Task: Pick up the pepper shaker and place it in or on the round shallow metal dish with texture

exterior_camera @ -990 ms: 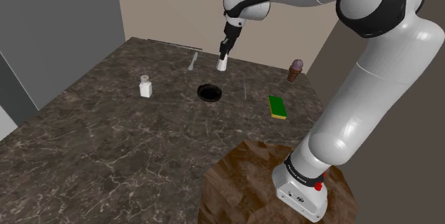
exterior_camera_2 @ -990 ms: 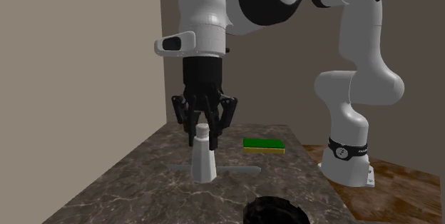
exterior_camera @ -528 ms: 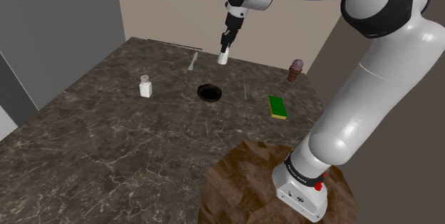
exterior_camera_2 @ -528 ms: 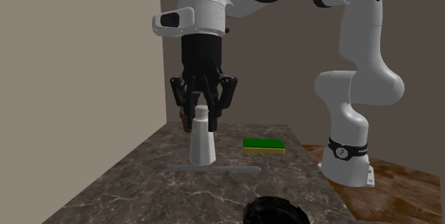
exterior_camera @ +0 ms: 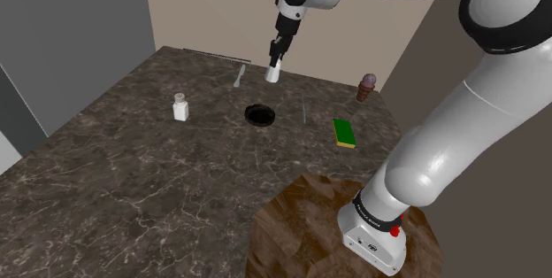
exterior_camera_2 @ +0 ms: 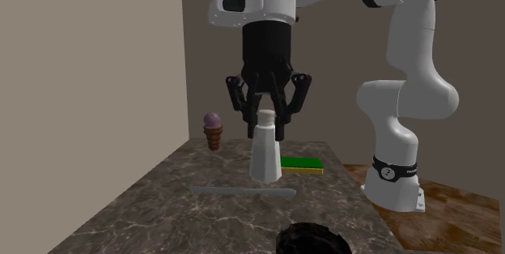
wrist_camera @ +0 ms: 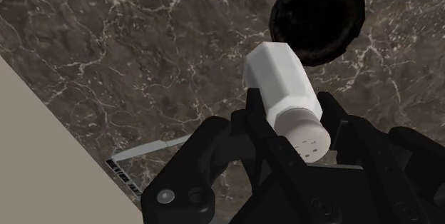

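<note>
Gripper (exterior_camera: pixel 276 58) w/ pepper shaker (exterior_camera: pixel 274 73) aloft over dark counter (exterior_camera: pixel 133 170), wall-side of round dish (exterior_camera: pixel 259 114).

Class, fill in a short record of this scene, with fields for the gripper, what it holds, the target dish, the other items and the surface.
gripper: shut on the shaker
shaker: white, clasped at its cap end, off the counter
dish: black, round, nothing in it
second shaker: white, upright, apart from the dish
sponge: green, lying flat
cone: ice cream cone, upright near the counter's far edge
utensil: grey, lying flat near the wall
counter: dark, marbled
</note>
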Available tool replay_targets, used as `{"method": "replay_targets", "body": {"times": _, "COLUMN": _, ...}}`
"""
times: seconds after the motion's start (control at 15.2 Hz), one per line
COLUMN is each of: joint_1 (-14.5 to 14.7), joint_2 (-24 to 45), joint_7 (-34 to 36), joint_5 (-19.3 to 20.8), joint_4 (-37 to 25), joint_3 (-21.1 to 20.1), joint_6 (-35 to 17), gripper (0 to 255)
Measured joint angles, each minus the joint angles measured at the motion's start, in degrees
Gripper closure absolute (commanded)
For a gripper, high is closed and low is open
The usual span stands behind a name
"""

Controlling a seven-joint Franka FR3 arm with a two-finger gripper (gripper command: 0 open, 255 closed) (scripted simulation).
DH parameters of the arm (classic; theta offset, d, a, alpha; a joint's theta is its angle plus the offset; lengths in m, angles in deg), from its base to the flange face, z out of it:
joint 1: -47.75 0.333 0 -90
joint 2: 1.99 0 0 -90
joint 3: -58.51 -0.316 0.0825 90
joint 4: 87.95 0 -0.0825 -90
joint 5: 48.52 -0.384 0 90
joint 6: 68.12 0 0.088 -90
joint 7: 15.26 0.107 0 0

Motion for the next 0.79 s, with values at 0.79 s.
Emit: {"method": "replay_targets", "body": {"times": 0.79, "joint_1": 3.27, "joint_2": -7.38, "joint_7": 8.67, "joint_5": 0.93, "joint_4": 11.02, "joint_3": -5.01, "joint_6": -4.20, "gripper": 255}}
